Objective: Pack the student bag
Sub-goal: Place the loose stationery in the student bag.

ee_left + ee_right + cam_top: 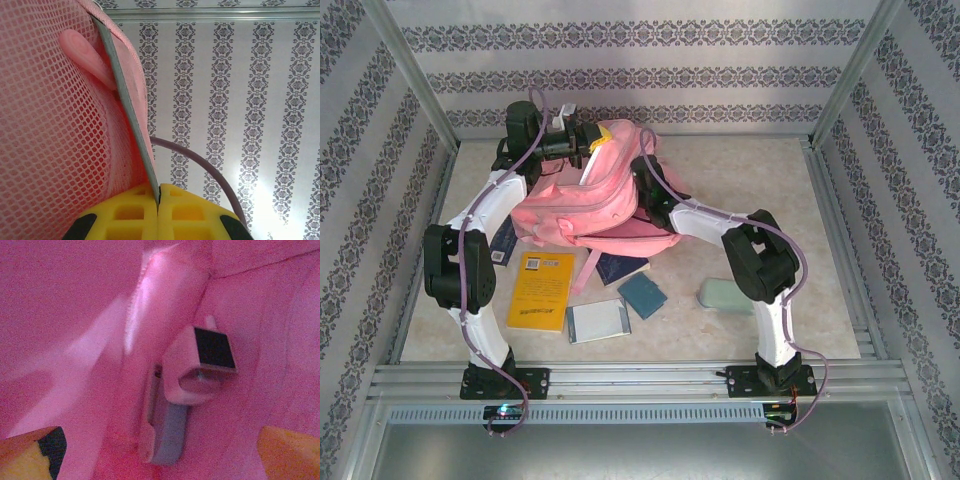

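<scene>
Bag: student bag (pixel 582 195) at the far centre-left of the table (pixel 750 180), beyond the scattered books (pixel 541 290), mouth lifted at its far end.
Left claw: left gripper (pixel 158 196) pinching the bag's grey rim (pixel 127 105), holding the mouth up.
Right claw: right gripper (pixel 160 460) spread wide, deep inside the bag.
Pose: right arm (pixel 705 218) reaching in from the right.

Left arm (pixel 490 205) and right arm (pixel 705 218) are the same build: white shell links and chunky black joint housings (pixel 448 265). A lilac cable (pixel 467 320) runs loose along the outside of each arm; it also shows behind my left wrist. Black base plates (pixel 505 382), one per arm, sit at the near edge. Left pincer (pixel 158 192) has yellow fingers (pixel 125 210) with moulded square pockets and black at the outer corners. Right pincer (pixel 160 455) has yellow fingertips (pixel 25 460), with a black pad face on the left one.
</scene>
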